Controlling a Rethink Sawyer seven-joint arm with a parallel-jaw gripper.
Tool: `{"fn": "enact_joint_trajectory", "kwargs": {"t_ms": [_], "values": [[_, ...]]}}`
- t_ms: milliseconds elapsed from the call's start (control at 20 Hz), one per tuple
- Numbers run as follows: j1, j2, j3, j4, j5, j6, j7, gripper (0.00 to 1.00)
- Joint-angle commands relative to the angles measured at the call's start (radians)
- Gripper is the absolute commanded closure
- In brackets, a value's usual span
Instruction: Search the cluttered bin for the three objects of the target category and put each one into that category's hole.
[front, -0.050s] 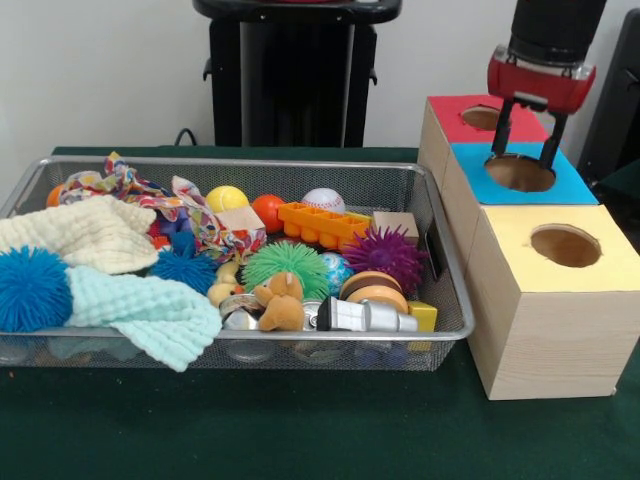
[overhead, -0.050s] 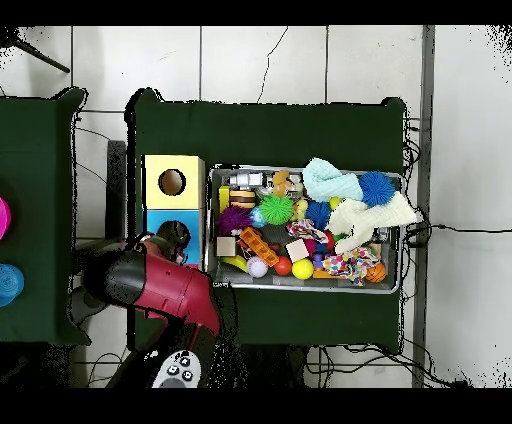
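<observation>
My gripper (front, -0.050s: 522, 157) hangs open just over the blue box's round hole (front, -0.050s: 519, 173), with nothing between its fingers. In the overhead view the gripper (overhead, -0.050s: 170, 236) covers most of the red box. Beside the blue box stand a red-topped box (front, -0.050s: 470, 118) and a yellow-topped box (front, -0.050s: 565, 245), each with its own hole. The wire mesh bin (front, -0.050s: 250, 162) holds a jumble: a green spiky ball (front, -0.050s: 287, 262), a purple spiky ball (front, -0.050s: 388, 252), a blue spiky ball (front, -0.050s: 30, 288), a small teddy bear (front, -0.050s: 281, 301), an orange studded block (front, -0.050s: 322, 224), a baseball (front, -0.050s: 323, 200) and a yellow ball (front, -0.050s: 226, 198).
A mint cloth (front, -0.050s: 145, 312), a cream cloth (front, -0.050s: 85, 233) and a patterned rag (front, -0.050s: 125, 185) cover the bin's left part. A silver can (front, -0.050s: 365, 316) and wooden blocks (front, -0.050s: 396, 222) lie toward its right. Green cloth (front, -0.050s: 300, 420) covers the table in front.
</observation>
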Motion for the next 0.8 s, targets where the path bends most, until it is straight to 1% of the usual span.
{"fn": "enact_joint_trajectory", "kwargs": {"t_ms": [50,150,300,350,450,550,650,750,800], "values": [[0.018,-0.076,-0.110,-0.033,-0.028,0.290,0.385,0.00],[0.023,-0.094,-0.139,-0.046,-0.035,0.328,0.386,0.00],[0.011,-0.136,-0.189,-0.058,-0.077,0.422,0.340,0.00],[-0.001,-0.155,-0.203,-0.060,-0.100,0.453,0.302,0.00],[-0.049,-0.181,-0.209,-0.051,-0.138,0.460,0.199,0.00],[-0.098,-0.188,-0.214,-0.041,-0.183,0.450,0.107,0.00],[-0.145,-0.174,-0.207,-0.029,-0.226,0.367,0.043,0.00],[-0.225,-0.174,-0.129,0.026,-0.229,0.261,-0.034,0.00],[-0.256,-0.171,-0.101,0.038,-0.244,0.235,-0.054,0.00]]}}
